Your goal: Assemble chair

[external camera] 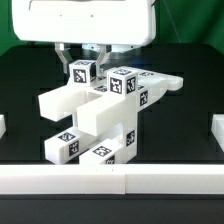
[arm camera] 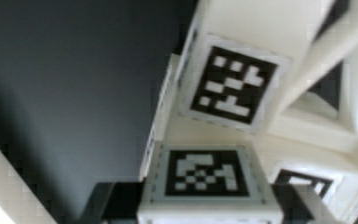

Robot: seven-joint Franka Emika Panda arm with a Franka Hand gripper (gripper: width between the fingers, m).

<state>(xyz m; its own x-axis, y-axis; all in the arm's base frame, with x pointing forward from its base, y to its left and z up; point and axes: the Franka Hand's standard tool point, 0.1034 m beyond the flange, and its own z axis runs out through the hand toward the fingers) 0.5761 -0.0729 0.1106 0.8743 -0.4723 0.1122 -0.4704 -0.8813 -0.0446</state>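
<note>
Black table (external camera: 30, 95), blocky white tagged chair (external camera: 100, 125)

Black tabletop (external camera: 20, 100) ringed by low white border (external camera: 150, 180) (evenly lit).

Hand (external camera: 88, 60) fingertips hidden behind chair (external camera: 100, 115) parts; wrist view blurred, chair cut off by edges.

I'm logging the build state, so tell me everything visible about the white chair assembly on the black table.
The chair is a blocky cluster of chunky white pieces, plastic by the look, most carrying square black-and-white tag stickers. Long bars cross at angles and stack up; one bar juts toward the exterior view's left, a flat panel toward its right. It rests on the black table, near the white front rail. The pincer comes down over a tagged block at its top; the wrist view shows that block between the fingers.
</note>
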